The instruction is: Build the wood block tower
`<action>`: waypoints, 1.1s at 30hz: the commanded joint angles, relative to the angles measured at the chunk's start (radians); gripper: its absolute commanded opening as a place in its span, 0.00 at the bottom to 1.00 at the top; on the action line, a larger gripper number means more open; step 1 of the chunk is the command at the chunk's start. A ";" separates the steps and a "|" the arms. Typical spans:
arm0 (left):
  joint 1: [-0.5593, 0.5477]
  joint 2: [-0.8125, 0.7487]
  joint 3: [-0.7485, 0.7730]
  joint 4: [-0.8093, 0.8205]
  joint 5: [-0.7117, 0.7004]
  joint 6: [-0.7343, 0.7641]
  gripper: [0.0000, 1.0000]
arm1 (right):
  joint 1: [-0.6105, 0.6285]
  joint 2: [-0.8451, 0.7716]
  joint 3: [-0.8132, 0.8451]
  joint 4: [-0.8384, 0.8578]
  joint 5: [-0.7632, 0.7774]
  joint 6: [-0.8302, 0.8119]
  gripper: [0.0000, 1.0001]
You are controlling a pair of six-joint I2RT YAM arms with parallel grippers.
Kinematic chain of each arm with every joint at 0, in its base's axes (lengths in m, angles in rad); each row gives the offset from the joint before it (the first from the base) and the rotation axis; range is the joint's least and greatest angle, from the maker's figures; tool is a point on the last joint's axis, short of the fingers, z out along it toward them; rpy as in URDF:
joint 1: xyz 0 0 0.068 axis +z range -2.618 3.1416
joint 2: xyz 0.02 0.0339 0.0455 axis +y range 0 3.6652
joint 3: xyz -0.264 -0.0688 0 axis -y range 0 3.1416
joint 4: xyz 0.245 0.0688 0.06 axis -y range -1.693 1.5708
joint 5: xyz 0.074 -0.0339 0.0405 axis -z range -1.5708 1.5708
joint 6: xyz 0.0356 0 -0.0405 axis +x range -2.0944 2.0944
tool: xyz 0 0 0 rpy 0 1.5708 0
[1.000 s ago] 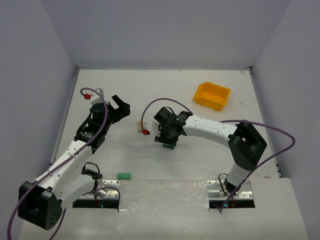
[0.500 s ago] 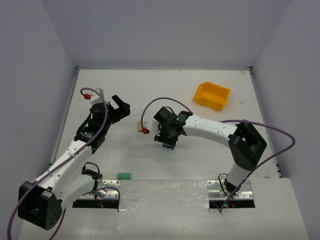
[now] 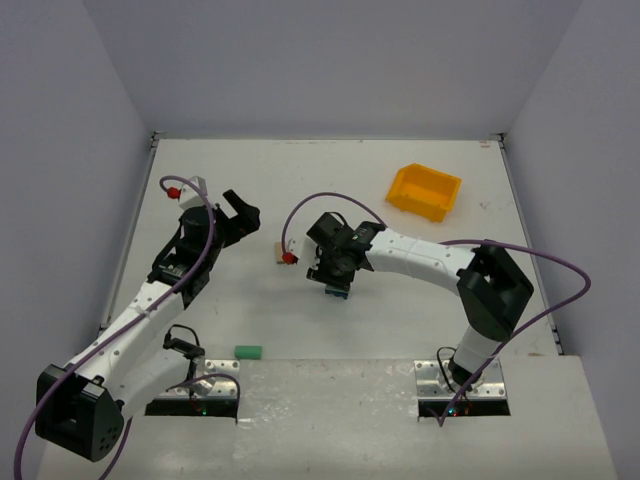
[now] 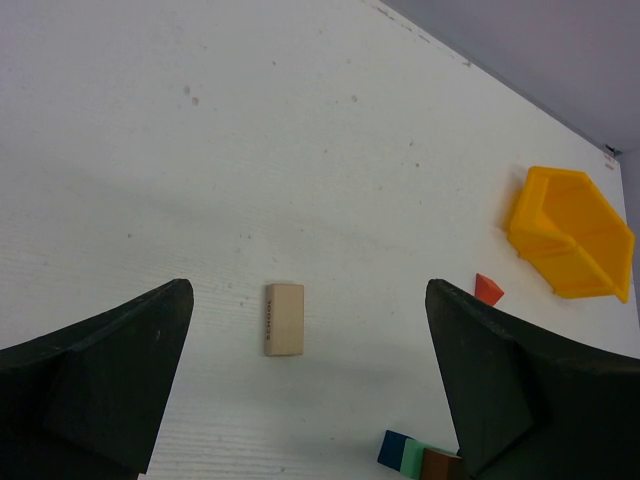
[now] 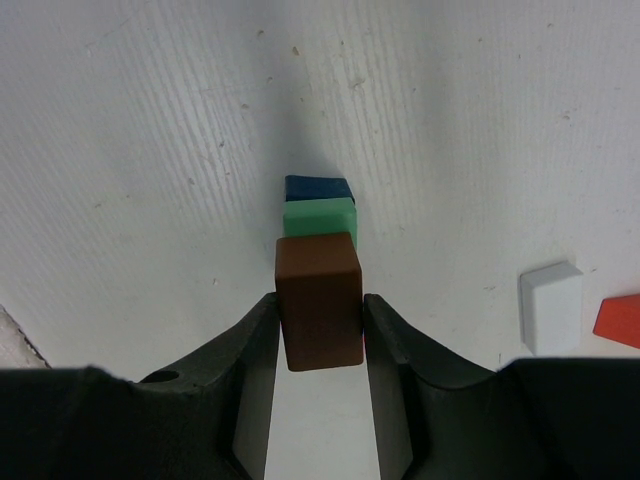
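Note:
My right gripper (image 5: 320, 330) is shut on a brown block (image 5: 319, 298). It holds the block right over a green block (image 5: 320, 216), which sits on a blue block (image 5: 316, 187). In the top view this gripper (image 3: 336, 276) is at the table's middle. A tan block (image 4: 284, 318) lies flat on the table below my open, empty left gripper (image 4: 310, 300), which hangs at the left (image 3: 240, 215). A red wedge (image 4: 488, 289) lies near a white block (image 5: 551, 305), which lies right of the stack.
A yellow plastic bin (image 3: 425, 192) stands at the back right. A loose green block (image 3: 247, 351) lies near the front edge between the arm bases. Purple cables loop above both arms.

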 commanded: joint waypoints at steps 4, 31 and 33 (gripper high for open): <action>-0.001 -0.020 -0.003 0.040 -0.001 0.008 1.00 | 0.004 0.006 0.040 0.039 -0.023 0.030 0.38; -0.001 -0.015 0.008 0.026 0.000 0.007 1.00 | 0.003 -0.117 0.010 0.101 -0.046 0.033 0.99; -0.001 -0.011 0.008 0.024 0.004 0.007 1.00 | 0.003 -0.171 0.000 0.122 -0.073 0.035 0.99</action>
